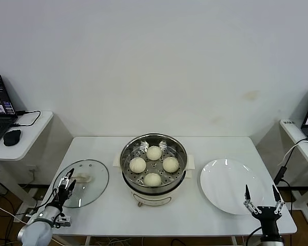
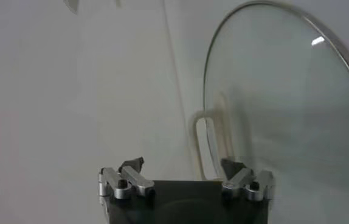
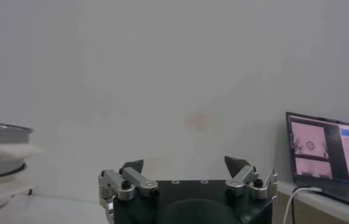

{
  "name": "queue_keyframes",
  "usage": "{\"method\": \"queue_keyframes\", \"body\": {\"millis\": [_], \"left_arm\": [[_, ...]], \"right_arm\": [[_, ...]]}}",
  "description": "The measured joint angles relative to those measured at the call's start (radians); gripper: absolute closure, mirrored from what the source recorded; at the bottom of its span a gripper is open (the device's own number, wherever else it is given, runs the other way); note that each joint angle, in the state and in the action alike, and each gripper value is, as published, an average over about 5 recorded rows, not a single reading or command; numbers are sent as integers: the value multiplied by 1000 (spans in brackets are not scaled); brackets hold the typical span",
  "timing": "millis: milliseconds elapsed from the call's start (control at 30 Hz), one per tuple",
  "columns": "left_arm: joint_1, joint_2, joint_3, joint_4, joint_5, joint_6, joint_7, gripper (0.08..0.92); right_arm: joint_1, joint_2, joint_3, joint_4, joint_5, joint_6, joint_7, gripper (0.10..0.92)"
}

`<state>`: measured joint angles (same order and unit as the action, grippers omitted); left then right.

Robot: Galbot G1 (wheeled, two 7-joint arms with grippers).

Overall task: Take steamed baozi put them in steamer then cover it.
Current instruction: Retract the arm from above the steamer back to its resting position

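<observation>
Four baozi [image 1: 153, 165] sat inside the steamer [image 1: 153, 171], spaced in a diamond on its perforated tray, none touching another. The steamer stood at the middle of the desk [image 1: 108, 210], on its cream base, uncovered.

The cover [image 1: 82, 183] lay flat on the desk near the left edge, well apart from the steamer, handle up. Its handle [image 1: 83, 179] sat at the centre of the glass. In the left wrist view the cover [image 2: 284, 109] filled much of the scene, with the handle [image 2: 208, 143] just beyond the fingertips.

The left pincer [image 1: 66, 184] hung over the near-left rim of the cover, at the desk's front-left corner. Its jaws stood fully released, holding nothing; whether a fingertip brushed the glass could not be told. From the wrist view the left pincer [image 2: 182, 165] showed both fingertips spread wide with the handle's end between and past them.

The right pincer [image 1: 260, 197] waited at the front-right corner of the desk, over the near edge of a white plate [image 1: 226, 184], its jaws likewise spread wide and empty. In its own wrist view the right pincer [image 3: 184, 163] faced a bare wall, with the steamer [image 3: 1, 149] at one side and a laptop [image 3: 329, 161] at the other.

A laptop [image 1: 0, 110] and mouse [image 1: 12, 137] rested on a side table beyond the left edge.
</observation>
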<state>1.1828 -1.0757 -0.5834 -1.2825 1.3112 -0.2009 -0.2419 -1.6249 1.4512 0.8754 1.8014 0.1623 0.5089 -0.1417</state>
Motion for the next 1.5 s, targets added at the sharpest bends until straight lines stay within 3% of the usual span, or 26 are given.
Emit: {"method": "queue_keyframes", "body": {"millis": [300,833,1500], "left_arm": [[-31,6,7,19,5,5,17,177],[-22,13,20,-58,-8,13,50,177],[-63,-2,38,-17,-1,0,49,177]], "right_arm": [[-1,-1,-2,-10,-3,7,-3,203],[-3,4,-14,-12,-10,10,-5,202],[-5,9,-16,-21,-19,11,-9,202]]}}
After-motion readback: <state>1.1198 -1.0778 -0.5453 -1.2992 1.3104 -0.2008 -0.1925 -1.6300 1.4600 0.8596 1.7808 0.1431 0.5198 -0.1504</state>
